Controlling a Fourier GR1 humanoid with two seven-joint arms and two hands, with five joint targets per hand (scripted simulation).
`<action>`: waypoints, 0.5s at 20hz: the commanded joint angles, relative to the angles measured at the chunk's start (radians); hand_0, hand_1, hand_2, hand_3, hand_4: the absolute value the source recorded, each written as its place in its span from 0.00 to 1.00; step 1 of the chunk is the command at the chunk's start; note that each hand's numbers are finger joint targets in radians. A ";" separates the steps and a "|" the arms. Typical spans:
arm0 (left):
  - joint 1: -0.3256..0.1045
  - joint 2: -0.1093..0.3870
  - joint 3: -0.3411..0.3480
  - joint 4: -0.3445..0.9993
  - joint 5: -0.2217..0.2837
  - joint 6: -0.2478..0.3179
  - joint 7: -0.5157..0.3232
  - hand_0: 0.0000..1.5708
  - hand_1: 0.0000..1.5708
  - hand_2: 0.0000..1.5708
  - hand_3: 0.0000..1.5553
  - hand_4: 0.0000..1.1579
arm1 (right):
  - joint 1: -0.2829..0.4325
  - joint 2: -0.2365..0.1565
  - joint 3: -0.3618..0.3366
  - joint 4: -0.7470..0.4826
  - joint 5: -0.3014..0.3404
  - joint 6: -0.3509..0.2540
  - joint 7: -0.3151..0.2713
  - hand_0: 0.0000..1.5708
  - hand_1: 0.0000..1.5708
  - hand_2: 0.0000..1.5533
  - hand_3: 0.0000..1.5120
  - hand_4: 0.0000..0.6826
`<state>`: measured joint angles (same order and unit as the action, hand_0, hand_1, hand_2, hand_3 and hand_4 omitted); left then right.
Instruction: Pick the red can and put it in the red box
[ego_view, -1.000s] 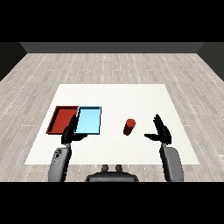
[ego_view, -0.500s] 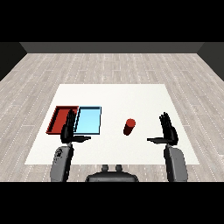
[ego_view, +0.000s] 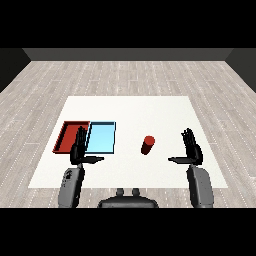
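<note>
both hands, right hand (ego_view: 191, 150) and left hand (ego_view: 78, 149), spread open, holding nothing; red can (ego_view: 147, 145) stands upright on white table (ego_view: 130, 107), grey plank floor (ego_view: 130, 75) around.

On the table (ego_view: 165, 107), the can (ego_view: 147, 145) stands right of two side-by-side trays (ego_view: 89, 138).

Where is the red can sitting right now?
In the head view the red can stands upright on the white table, right of the light blue tray and left of the open right hand, touching neither.
</note>
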<state>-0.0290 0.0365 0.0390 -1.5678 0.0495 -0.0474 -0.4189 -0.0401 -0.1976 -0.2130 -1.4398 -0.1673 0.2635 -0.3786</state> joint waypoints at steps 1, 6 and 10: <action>0.039 -0.016 -0.008 0.009 0.005 -0.007 -0.053 0.00 0.00 0.00 0.00 0.00 | -0.052 -0.003 0.002 0.074 0.012 0.016 -0.016 0.00 0.00 0.00 0.00 0.00; 0.042 -0.029 -0.026 -0.038 -0.012 0.020 -0.011 0.00 0.00 0.00 0.00 0.00 | -0.071 0.030 0.037 -0.013 -0.019 -0.018 0.141 0.00 0.00 0.00 0.00 0.00; -0.043 0.016 0.041 0.008 0.047 -0.010 0.021 0.00 0.00 0.00 0.00 0.00 | -0.105 0.039 0.018 0.069 -0.025 -0.026 0.104 0.00 0.00 0.00 0.00 0.00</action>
<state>-0.0272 0.0372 0.0504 -1.5776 0.0729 -0.0573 -0.4269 -0.1250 -0.1758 -0.1951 -1.3809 -0.1781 0.2537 -0.2998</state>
